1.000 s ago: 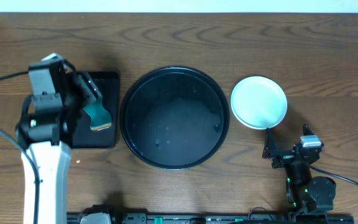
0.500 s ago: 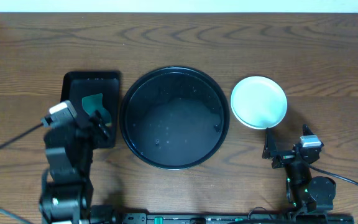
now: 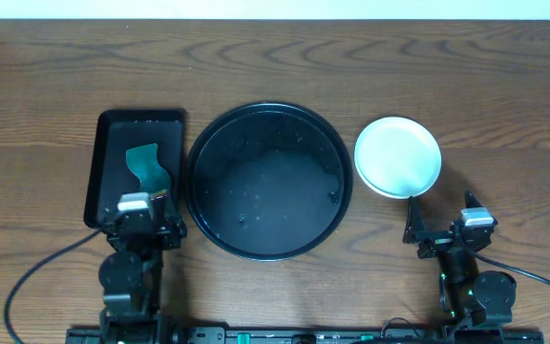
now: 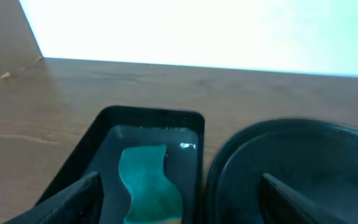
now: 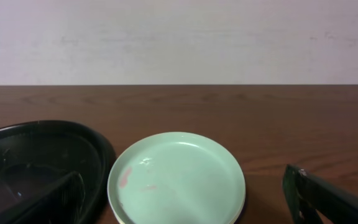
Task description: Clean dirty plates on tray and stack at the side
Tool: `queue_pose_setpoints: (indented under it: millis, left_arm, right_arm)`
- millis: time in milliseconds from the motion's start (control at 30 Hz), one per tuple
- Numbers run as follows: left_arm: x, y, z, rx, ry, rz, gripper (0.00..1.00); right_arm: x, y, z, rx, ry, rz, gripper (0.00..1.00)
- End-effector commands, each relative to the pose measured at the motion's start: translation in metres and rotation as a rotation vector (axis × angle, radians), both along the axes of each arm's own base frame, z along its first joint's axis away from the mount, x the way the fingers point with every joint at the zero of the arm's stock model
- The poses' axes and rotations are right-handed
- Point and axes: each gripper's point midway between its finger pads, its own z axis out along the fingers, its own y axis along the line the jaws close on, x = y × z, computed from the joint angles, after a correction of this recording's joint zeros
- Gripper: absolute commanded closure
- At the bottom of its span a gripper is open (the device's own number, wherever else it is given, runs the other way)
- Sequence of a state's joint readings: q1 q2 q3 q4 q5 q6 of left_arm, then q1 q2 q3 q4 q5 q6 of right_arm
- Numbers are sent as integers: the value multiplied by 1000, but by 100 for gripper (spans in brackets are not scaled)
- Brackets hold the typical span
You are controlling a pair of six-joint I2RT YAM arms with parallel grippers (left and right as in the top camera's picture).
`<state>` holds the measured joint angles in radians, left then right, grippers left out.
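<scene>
The large round black tray (image 3: 268, 182) lies at the middle of the table with no plate on it, only wet streaks. A pale mint plate (image 3: 397, 156) with small reddish smudges lies on the table to its right. In the right wrist view (image 5: 176, 177) a second rim shows just under it. No yellow plate shows. My left gripper (image 3: 143, 218) is open and empty at the near end of the small rectangular tray; its fingers frame the sponge in the left wrist view (image 4: 179, 211). My right gripper (image 3: 442, 225) is open and empty, just in front of the plate (image 5: 185, 214).
A small rectangular black tray (image 3: 103, 158) left of the round tray holds a teal sponge (image 3: 146, 164), which also shows in the left wrist view (image 4: 148, 180). The round tray's rim shows in both wrist views (image 4: 303, 162) (image 5: 36, 155). A pale wall borders the table's far edge.
My left arm has pulled back from over the rectangular tray toward the table's front edge. The sponge still lies in that tray. The right arm has not moved.
</scene>
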<state>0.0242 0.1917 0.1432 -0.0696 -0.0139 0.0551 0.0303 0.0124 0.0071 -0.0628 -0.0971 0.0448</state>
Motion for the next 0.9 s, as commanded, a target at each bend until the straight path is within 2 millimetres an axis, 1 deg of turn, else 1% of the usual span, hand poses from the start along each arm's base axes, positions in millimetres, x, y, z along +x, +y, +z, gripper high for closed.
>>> queue_pose_setpoints:
  millis: [0, 200, 233, 267, 333, 567, 867]
  left_arm:
    - [-2, -2, -14, 99, 0, -30, 21]
    - [-4, -2, -24, 181, -13, -43, 21]
    - [-4, -1, -26, 192, -14, -43, 13]
    - [-5, -1, -28, 201, -14, -43, 12]
    - [-5, -1, -26, 203, -30, -41, 12]
    - [-5, -1, -26, 203, -29, -41, 12]
    - [-5, -1, -31, 202, -7, -43, 12]
  right_arm:
    - [-1, 3, 0, 14, 1, 14, 1]
    - [-1, 3, 0, 14, 1, 14, 1]
    - [-1, 3, 0, 14, 1, 14, 1]
    - [-1, 3, 0, 14, 1, 14, 1]
    - [-1, 3, 0, 14, 1, 14, 1]
    - [-1, 3, 0, 14, 1, 14, 1]
    - [-1, 3, 0, 14, 1, 14, 1]
